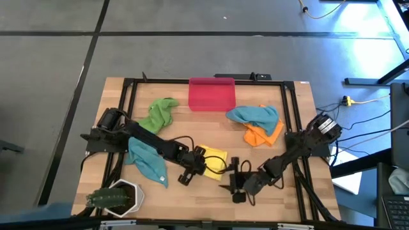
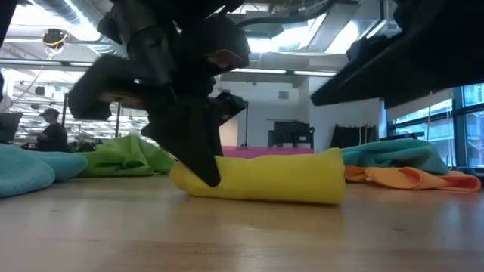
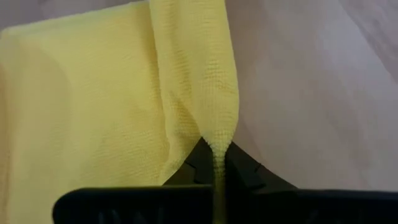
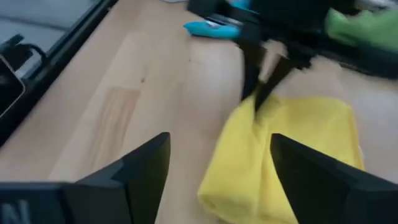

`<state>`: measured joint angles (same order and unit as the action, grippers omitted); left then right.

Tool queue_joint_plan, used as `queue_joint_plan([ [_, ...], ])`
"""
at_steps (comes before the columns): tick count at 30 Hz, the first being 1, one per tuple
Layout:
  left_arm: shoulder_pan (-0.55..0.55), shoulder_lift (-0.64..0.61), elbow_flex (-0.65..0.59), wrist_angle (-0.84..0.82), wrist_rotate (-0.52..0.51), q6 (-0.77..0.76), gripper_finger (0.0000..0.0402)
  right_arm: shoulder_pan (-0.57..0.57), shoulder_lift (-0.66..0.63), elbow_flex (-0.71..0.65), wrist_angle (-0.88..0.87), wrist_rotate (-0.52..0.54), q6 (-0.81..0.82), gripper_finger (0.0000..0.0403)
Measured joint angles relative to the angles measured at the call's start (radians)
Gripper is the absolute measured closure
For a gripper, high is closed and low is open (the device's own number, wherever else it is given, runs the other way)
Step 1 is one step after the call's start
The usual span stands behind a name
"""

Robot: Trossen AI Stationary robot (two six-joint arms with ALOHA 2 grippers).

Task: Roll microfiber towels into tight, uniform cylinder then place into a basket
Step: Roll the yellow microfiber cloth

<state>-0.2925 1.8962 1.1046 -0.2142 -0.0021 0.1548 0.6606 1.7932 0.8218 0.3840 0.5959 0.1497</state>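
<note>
Overhead view
Yellow towel (image 1: pixel 213 160): lies on the table (image 1: pixel 192 124), toward the front edge from the basket (image 1: pixel 211 94), partly rolled.
Left gripper (image 1: pixel 193 167): at the yellow towel's edge on the side away from the right arm.
Right gripper (image 1: pixel 236 183): just beside the yellow towel on its other side, not touching it.
Other towels: green towel (image 1: pixel 158 112) just beside the basket on one side; teal towel (image 1: pixel 254 115) over an orange towel (image 1: pixel 263 133) on the other; a second teal towel (image 1: pixel 147 160) beyond the left arm from the yellow towel.

Table-level view
Roll: a loose, low yellow cylinder with soft, sagging ends; the basket shows as a pink strip behind it.

Left wrist view
Grip: fingers clenched on a thin pinch of the yellow towel's edge; the cloth drapes away from the pinch in a fold.

Right wrist view
Grip: fingers (image 4: pixel 134 171) spread wide with nothing between them, the yellow towel ahead.

Handling, judged
Weight: light.
Stiffness: none; limp, so the roll will likely slacken if let go.
Surface: textured weave, probably grips well, not slippery.
Fragility: none.
Hold point: pinch the free edge to roll; take the finished roll across its middle.
</note>
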Motion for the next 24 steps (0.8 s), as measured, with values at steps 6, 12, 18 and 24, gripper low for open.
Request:
queue_joint_plan([
  [6,0.031,-0.002,0.001,0.001,0.077,-0.046,0.0401,0.005,0.149,0.208,-0.232,0.066,-0.082,0.0136],
  [12,0.047,-0.003,0.002,0.001,0.161,-0.080,0.0401,0.005,0.255,0.371,-0.564,0.158,0.000,0.0146],
  [18,0.049,-0.005,0.003,0.000,0.209,-0.096,0.0401,0.005,0.294,0.400,-0.630,0.173,0.056,0.0163],
  [24,0.049,-0.005,0.003,-0.009,0.209,-0.096,0.0401,0.005,0.293,0.400,-0.628,0.173,0.078,0.0222],
])
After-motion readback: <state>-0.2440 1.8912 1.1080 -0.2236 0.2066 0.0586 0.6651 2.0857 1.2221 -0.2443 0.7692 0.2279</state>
